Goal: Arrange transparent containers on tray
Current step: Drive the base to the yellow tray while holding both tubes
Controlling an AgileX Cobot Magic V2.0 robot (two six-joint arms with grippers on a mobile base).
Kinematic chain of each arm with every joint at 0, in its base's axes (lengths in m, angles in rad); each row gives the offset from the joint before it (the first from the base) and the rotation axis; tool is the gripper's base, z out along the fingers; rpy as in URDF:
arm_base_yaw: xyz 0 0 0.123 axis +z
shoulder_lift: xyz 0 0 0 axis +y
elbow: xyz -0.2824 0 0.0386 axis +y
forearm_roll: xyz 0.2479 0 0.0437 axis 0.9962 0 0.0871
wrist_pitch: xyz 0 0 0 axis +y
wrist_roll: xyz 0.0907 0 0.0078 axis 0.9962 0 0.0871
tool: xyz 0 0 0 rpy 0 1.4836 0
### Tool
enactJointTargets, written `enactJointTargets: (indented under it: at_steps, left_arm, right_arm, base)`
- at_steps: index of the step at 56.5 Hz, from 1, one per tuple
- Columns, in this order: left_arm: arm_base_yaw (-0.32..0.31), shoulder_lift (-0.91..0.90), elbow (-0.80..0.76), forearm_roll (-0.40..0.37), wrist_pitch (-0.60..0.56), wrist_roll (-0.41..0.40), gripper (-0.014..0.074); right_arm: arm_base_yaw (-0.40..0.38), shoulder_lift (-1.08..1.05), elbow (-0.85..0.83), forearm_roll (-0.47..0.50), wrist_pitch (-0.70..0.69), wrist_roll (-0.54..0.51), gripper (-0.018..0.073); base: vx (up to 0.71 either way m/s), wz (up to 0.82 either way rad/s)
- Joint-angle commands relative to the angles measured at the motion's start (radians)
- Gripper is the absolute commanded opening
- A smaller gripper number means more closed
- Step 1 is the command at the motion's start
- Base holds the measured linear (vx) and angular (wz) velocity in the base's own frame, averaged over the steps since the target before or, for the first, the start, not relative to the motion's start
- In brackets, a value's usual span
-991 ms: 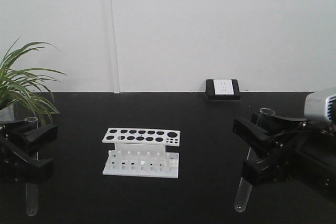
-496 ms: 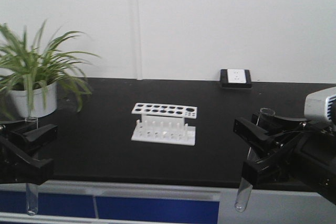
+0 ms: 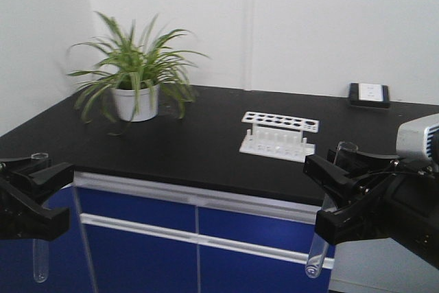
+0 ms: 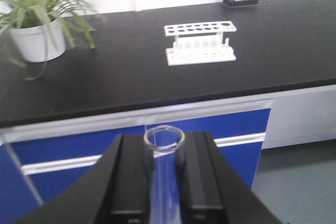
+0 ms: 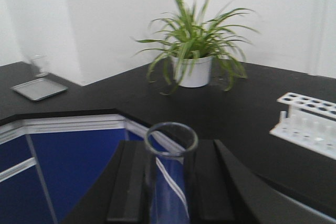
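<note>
Each of my grippers holds one clear glass test tube upright. In the front view the left gripper (image 3: 58, 195) is shut on a tube (image 3: 40, 260) whose round bottom hangs below the fingers. The right gripper (image 3: 317, 197) is shut on a second tube (image 3: 315, 255). The left wrist view shows the flared rim of its tube (image 4: 164, 139) pinched in the left gripper (image 4: 164, 153). In the right wrist view the right gripper (image 5: 170, 163) clamps its tube (image 5: 170, 139) the same way. Both grippers hang off the counter's front, before the blue cabinets. The grey tray is out of the front view.
A white perforated tube rack (image 3: 279, 135) stands on the black counter (image 3: 171, 142), with a potted plant (image 3: 134, 73) at the back left and a small wall box (image 3: 370, 94) behind. Blue cabinet fronts (image 3: 171, 245) lie below. A flat grey tray (image 5: 39, 88) sits on a side counter.
The whole view has pulled back and swung left. The rack has shrunk and shifted right, and the plant has moved toward the centre and the cabinets have come into sight. Both grippers still hold their tubes.
</note>
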Motion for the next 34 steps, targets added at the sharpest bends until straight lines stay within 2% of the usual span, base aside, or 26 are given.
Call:
enactJointTargets:
  at_steps: [1,34]
  left_arm:
    - [-0.006,-0.013,-0.034,0.001,-0.071,-0.006,-0.0003]
    - [-0.006,-0.013,-0.034,0.001,-0.071,-0.006,-0.0003]
  right_arm:
    - [-0.001,-0.019,-0.033,-0.001,-0.067,-0.005,-0.0013]
    - [-0.001,-0.019,-0.033,-0.001,-0.067,-0.005,-0.0013]
  base:
    - [-0.32,0.39]
    - [-0.28,0.44]
